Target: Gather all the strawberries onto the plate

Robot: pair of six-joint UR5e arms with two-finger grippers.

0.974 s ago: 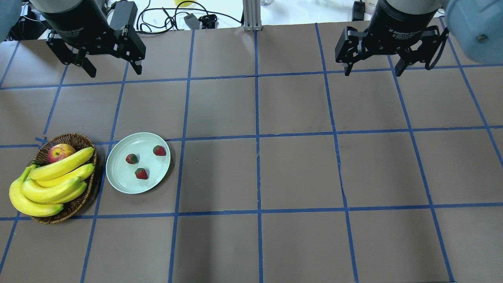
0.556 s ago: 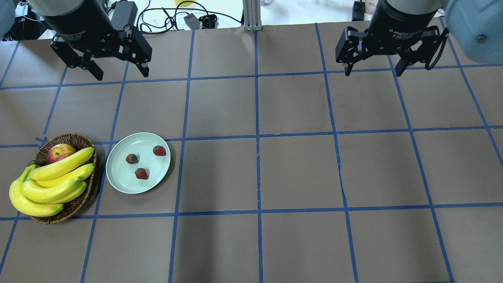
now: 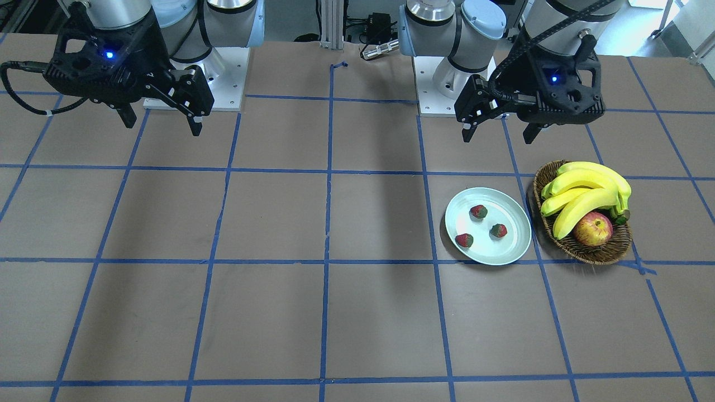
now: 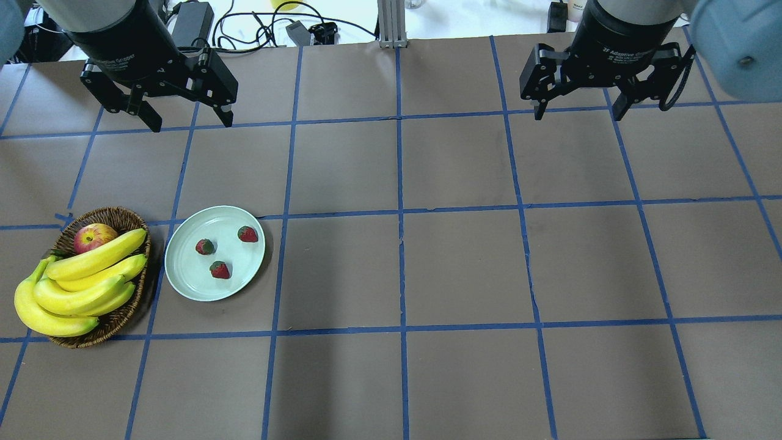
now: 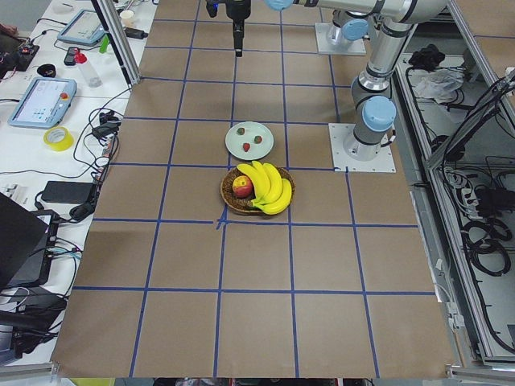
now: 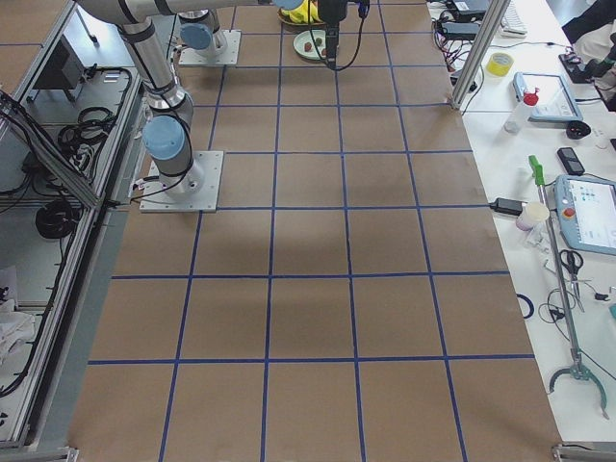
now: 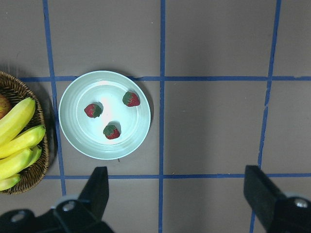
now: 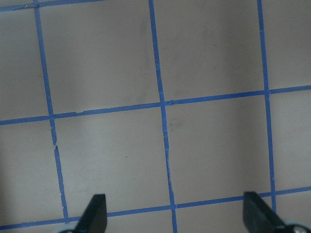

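Observation:
Three strawberries (image 4: 204, 247) (image 4: 247, 234) (image 4: 220, 269) lie on the pale mint plate (image 4: 183, 272), apart from one another. The left wrist view looks straight down on them (image 7: 92, 110) (image 7: 130, 99) (image 7: 112, 131) inside the plate (image 7: 77, 141). My left gripper (image 4: 190, 123) hangs open and empty high above the table's far edge, well back from the plate. My right gripper (image 4: 577, 115) is open too, over bare table at the far right. The front view shows the plate (image 3: 505, 254) just left of the basket, under the left gripper (image 3: 497, 137).
A brown wicker basket (image 4: 116, 215) holding bananas (image 4: 85, 281) and an apple (image 4: 91, 237) stands close beside the plate at the table's left end. Cables and a power brick (image 4: 189, 21) lie beyond the far table edge. Blue tape lines grid the brown table.
My left gripper has shifted slightly right and a little nearer the plate, still open. The right gripper, plate and strawberries have not moved.

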